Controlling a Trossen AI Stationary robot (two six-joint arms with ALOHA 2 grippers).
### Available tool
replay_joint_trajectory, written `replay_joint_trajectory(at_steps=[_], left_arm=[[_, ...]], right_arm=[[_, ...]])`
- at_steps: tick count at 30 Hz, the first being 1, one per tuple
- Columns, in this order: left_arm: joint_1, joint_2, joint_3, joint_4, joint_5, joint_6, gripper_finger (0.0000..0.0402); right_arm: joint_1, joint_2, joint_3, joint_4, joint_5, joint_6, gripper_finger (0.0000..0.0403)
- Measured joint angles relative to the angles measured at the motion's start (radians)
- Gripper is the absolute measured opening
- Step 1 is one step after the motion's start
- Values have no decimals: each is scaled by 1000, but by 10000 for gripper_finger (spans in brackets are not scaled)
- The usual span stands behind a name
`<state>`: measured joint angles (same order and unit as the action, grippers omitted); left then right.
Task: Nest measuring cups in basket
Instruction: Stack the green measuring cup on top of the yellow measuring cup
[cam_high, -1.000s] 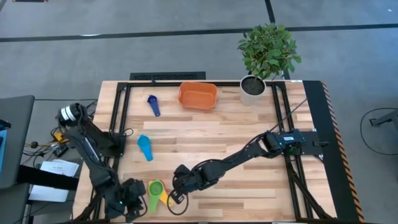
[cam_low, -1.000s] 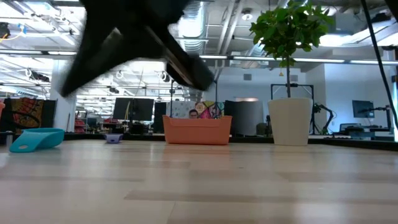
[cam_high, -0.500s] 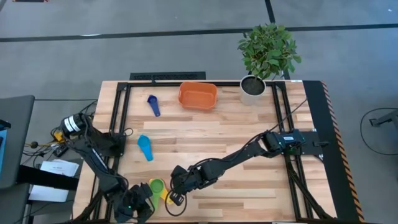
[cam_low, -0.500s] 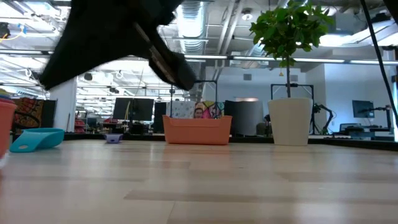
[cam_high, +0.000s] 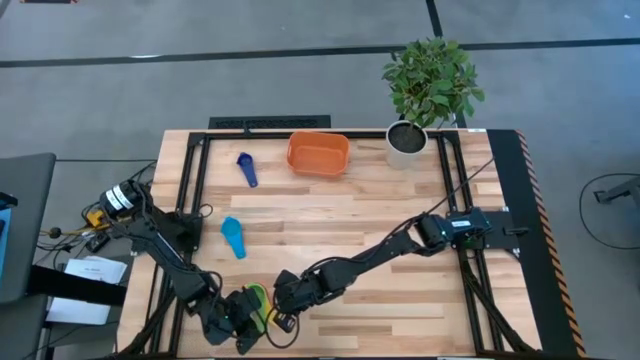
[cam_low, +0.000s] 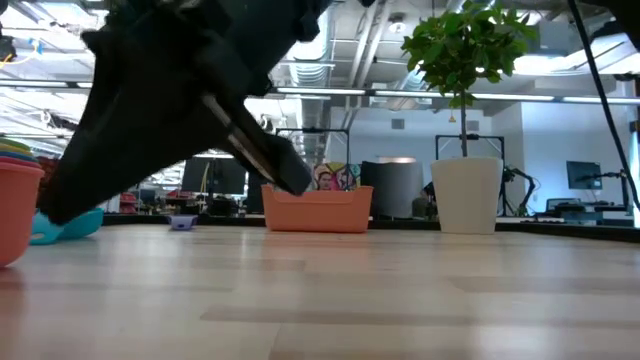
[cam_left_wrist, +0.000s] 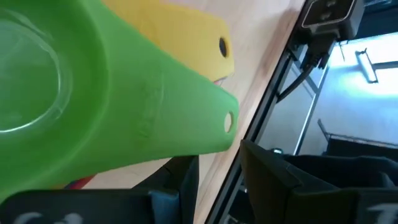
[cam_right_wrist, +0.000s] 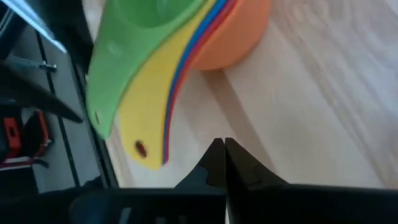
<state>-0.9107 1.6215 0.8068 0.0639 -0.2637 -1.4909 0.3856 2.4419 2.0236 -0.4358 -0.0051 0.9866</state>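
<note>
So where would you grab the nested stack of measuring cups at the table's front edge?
By the fanned handles. In the right wrist view the stack sits upright on the wood, its green handle and yellow handle jutting out flat to one side, clear of the table. A grip from that side across the handles looks easiest; the round orange bowl would likely slip.

Even, bright overhead light; the close green cup (cam_left_wrist: 81, 93) looks soft, perhaps out of focus.

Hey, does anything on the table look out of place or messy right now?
Nothing is spilled or broken. The basket holds no cups: a nested stack sits at the near edge between both grippers, while the navy cup and light blue cup lie apart.
</note>
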Motion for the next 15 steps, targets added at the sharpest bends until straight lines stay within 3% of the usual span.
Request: replay_joint_trajectory(at_steps=[15], left_arm=[[36,-21,0,10,-13,35,105]], right_arm=[[-15,0,0,108,0,-27,5]])
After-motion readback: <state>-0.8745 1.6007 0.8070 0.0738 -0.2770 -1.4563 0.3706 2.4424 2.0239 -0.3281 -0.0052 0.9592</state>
